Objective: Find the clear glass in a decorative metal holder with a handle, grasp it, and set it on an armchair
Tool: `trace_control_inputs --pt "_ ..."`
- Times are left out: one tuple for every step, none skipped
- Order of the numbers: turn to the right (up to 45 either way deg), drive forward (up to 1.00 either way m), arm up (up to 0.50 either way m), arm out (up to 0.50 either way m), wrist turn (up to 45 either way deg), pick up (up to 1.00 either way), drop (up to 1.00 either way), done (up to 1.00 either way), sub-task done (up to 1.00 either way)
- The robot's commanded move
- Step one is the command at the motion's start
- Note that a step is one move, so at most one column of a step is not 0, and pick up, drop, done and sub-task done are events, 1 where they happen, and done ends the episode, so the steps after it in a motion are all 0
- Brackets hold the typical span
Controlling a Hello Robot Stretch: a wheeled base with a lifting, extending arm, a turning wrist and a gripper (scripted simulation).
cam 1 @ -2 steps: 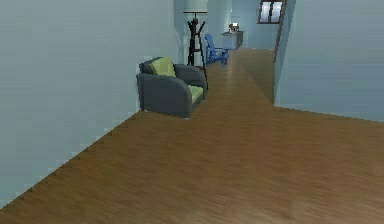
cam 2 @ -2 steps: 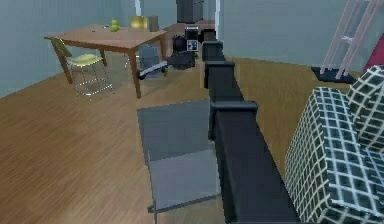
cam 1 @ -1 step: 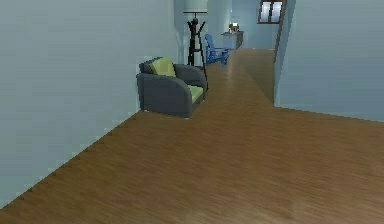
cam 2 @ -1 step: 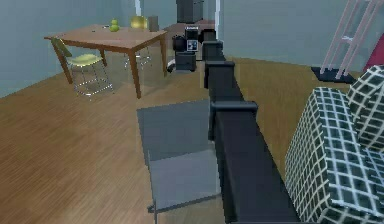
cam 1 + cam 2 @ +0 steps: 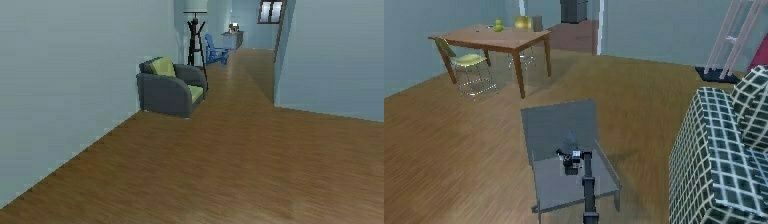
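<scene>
Three seats could take the glass. In the forward view, going from left to right, a grey armchair with a green cushion stands against the wall, then a dark coat stand and a blue chair farther down the hall. In the arm side view, a wooden dining table with a yellow chair sits at the left, well apart from the arm. In the middle, the arm reaches over a grey armchair, with the gripper at or above its seat. At the right stands a checked upholstered seat, probably an armchair. Whether the gripper holds anything cannot be told, but the glass seems to be at its fingers. A pale speck near the fingers is too small to name. As a judgement, the search looks finished and the carry is done, with the setting down on an armchair under way or just made.
</scene>
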Motion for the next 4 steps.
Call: trace_control_inputs --pt "0.0 0.00 -0.02 0.00 0.0 0.00 0.00 0.00 0.00" --pt "0.0 0.00 -0.32 0.00 0.0 0.00 0.00 0.00 0.00" --pt "0.0 0.00 0.00 0.00 0.0 0.00 1.00 0.00 0.00" --pt "0.0 0.00 0.10 0.00 0.0 0.00 0.00 0.00 0.00"
